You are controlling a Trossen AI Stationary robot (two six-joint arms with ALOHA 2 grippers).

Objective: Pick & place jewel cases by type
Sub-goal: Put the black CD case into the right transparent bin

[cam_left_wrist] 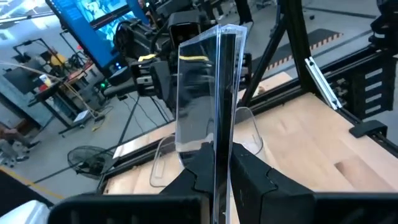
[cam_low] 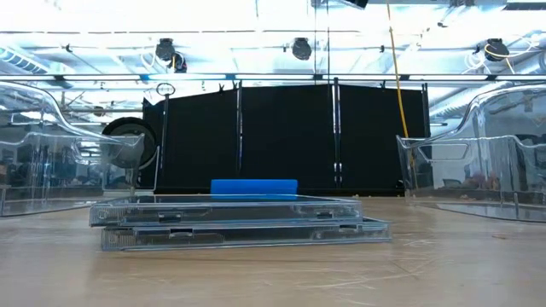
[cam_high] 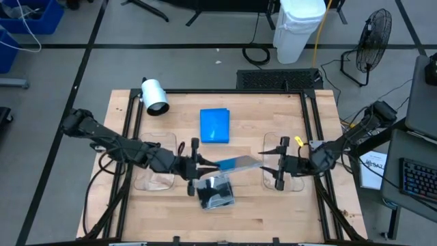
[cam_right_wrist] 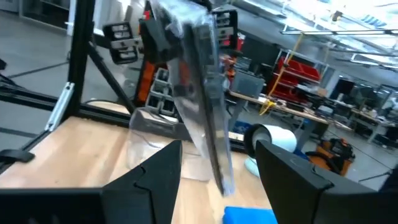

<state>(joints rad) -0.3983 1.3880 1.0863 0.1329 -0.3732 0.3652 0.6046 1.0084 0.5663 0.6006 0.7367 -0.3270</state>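
My left gripper (cam_high: 196, 167) (cam_left_wrist: 217, 168) is shut on a grey translucent jewel case (cam_high: 237, 162) held above the table's middle. The case's free end (cam_right_wrist: 221, 177) reaches between the open fingers of my right gripper (cam_high: 274, 166) (cam_right_wrist: 219, 149), with a gap on either side. Under the held case, two more translucent cases (cam_high: 215, 192) (cam_low: 239, 223) lie stacked flat on the table. A bright blue case stack (cam_high: 215, 126) (cam_low: 253, 187) lies flat toward the far side. My left gripper pinches the translucent case between its two fingers at the end nearest it (cam_left_wrist: 219, 158). It comes level from the table's left, with the fingers pointing along the case. The case is lifted clear, stands nearly on edge and reaches out toward my right gripper.
One clear rounded tray (cam_high: 158, 162) (cam_low: 51, 153) sits under the left arm and another (cam_high: 295, 158) (cam_low: 478, 162) under the right gripper. A white roll (cam_high: 154, 96) lies at the far left corner. A black frame (cam_high: 307, 96) borders the table. Bare wood lies along the near edge.
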